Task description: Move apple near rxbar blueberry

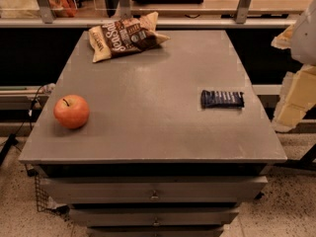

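The red-orange apple point(71, 111) with a short dark stem stands on the grey table top point(158, 83) near its left front corner. The rxbar blueberry point(222, 98), a flat dark navy bar, lies near the table's right edge, far to the right of the apple. My gripper point(295, 100) shows as cream-white parts at the right edge of the view, beside and outside the table's right side, close to the bar and far from the apple. It holds nothing that I can see.
A brown-and-cream chip bag point(126, 36) lies at the table's back left. Drawers point(154, 189) sit under the top. A shelf rail point(148, 21) runs behind the table. Cables point(29, 107) hang at the left.
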Robot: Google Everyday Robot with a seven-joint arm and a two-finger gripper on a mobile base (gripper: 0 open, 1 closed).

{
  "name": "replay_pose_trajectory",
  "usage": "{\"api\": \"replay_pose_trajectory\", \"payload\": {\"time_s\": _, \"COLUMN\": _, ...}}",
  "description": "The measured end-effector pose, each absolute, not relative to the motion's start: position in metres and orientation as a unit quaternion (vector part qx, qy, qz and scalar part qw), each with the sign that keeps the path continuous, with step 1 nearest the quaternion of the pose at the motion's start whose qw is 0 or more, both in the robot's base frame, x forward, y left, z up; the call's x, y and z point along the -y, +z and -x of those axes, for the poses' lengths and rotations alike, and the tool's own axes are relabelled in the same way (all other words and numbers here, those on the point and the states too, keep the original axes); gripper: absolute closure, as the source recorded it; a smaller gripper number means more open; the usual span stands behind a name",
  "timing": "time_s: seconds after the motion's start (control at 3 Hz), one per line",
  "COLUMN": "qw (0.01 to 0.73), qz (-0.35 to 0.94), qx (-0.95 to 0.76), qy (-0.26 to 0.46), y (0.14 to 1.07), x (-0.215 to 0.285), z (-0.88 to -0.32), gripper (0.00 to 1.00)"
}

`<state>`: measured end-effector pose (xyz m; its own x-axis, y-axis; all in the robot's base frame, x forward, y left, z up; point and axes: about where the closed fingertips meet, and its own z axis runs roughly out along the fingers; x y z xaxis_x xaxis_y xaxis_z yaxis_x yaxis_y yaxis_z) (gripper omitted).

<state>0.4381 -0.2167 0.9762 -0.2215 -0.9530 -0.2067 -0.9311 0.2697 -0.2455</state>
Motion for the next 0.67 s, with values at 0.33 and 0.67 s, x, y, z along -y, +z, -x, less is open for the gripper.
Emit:
{"api": "replay_pose_trajectory", "payload": {"time_s": 0.33, "qw": 0.159, "qz": 0.603, "qx": -0.781, "qy": -0.034, "y": 0.976, "x": 0.217, "z": -0.438, "gripper": 0.00}}
{"api": "replay_pose_trajectory", "payload": {"time_s": 0.67, "qw": 0.183, "qz": 0.610, "qx": -0.771, "qy": -0.005, "y": 0.963, "x": 0.199, "z": -0.447, "gripper": 0.00}}
